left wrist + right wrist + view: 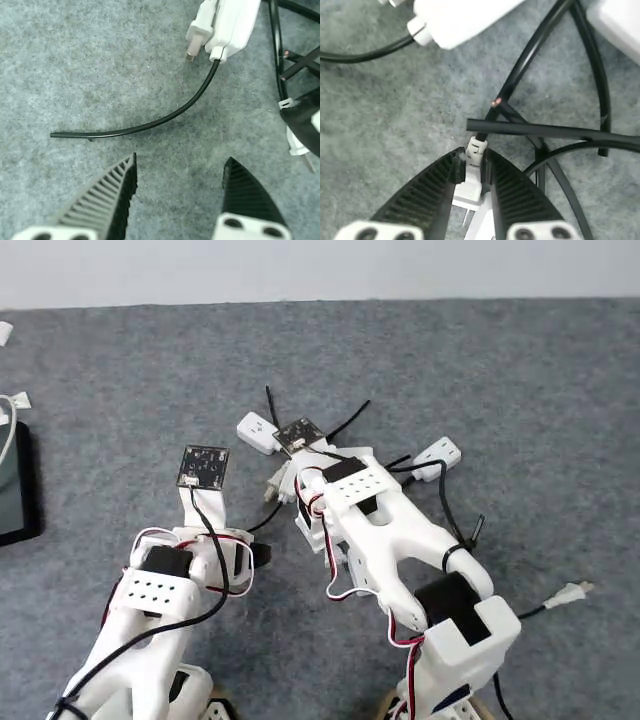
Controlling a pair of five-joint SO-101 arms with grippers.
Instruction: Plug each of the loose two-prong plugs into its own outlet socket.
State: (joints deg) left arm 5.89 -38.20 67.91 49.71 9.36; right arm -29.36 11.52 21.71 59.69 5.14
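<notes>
The right pincer is shut tight on a white plug, likely so it can carry it to a socket. The left pincer is part open with nothing in it, low over the grey worktop.

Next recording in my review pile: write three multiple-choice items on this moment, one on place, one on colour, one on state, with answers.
1. Where does the lone plug lie?
A) on a chair B) inside an outlet C) on the carpet outside the right arm
2. What colour are the plugs' cords?
A) blue B) black C) yellow
3. How is the right end effector?
A) shut on a white plug B) open and empty C) open around an outlet
Answers: 1 C, the high view shows it loose on the carpet; 2 B, both wrist views show black cords; 3 A, it clamps the plug body.
</notes>
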